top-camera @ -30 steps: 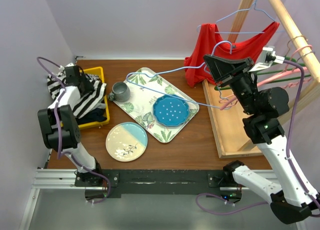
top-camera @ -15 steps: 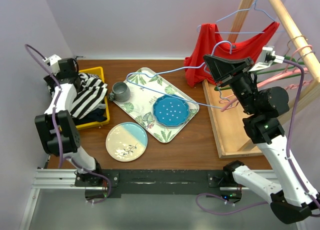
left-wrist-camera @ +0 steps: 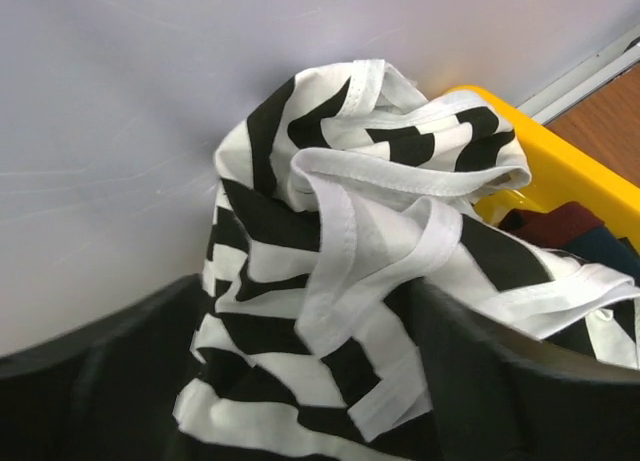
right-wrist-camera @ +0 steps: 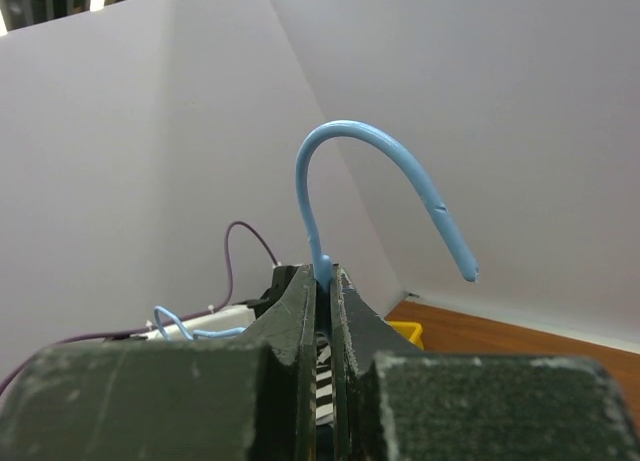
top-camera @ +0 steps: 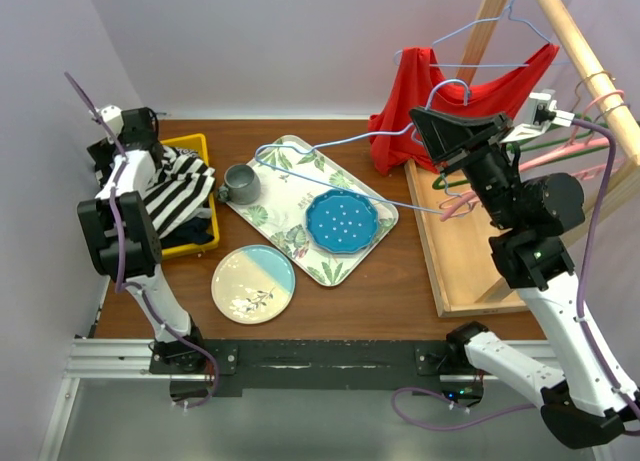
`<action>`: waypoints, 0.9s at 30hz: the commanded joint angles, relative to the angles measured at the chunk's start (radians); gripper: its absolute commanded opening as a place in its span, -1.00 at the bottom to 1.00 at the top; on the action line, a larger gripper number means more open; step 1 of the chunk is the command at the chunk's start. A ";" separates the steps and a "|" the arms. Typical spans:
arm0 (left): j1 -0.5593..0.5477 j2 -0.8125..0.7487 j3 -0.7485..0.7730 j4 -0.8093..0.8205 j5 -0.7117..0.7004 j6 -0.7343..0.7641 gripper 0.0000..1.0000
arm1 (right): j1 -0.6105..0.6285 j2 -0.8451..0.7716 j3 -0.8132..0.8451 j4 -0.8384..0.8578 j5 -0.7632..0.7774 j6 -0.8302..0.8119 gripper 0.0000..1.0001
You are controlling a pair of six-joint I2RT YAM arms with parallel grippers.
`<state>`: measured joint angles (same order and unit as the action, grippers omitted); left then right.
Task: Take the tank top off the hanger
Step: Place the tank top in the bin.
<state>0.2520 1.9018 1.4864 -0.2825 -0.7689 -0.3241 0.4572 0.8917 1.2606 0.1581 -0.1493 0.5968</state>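
Tank top: the striped tank top [left-wrist-camera: 340,251] is bunched between the fingers of the left jaws [left-wrist-camera: 305,286], heaped over the left rim of the yellow bin [top-camera: 197,141].
Hanger: the blue hanger [right-wrist-camera: 304,201] is bare, well apart from the left jaws, with no cloth on it.
Left jaws: spread wide. The cloth lies loose between them and looks let go.
Right jaws: the right jaws [right-wrist-camera: 322,276] are clenched on the hanger's neck just under the hook.
Axis: the hanger's long bar runs out from the right jaws toward the left arm, above the tray [top-camera: 300,141].
Nearer arm: left for the tank top, right for the hanger.
Judgement: the garment appears free of the wire. What is left is likely a fresh grip of the left jaws on the cloth.
In the way: straps draped near the left fingers could snag.
Around: a red top [top-camera: 395,116] hangs just behind the right jaws. The cup and plates sit below the hanger on the tabletop.
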 commanded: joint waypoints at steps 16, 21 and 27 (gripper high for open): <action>-0.020 -0.156 -0.063 0.065 0.256 0.065 -1.00 | -0.002 -0.005 0.033 0.018 0.010 -0.014 -1.00; -0.060 -0.274 -0.175 0.132 0.315 0.082 -1.00 | -0.005 -0.014 0.025 0.020 0.004 -0.003 -1.00; -0.114 -0.311 -0.218 0.094 0.310 0.077 -1.00 | -0.003 -0.051 0.016 -0.002 0.011 -0.006 -1.00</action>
<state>0.1696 1.6226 1.3098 -0.2092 -0.4812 -0.2642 0.4572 0.8822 1.2606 0.1364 -0.1493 0.5869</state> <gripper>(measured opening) 0.030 0.038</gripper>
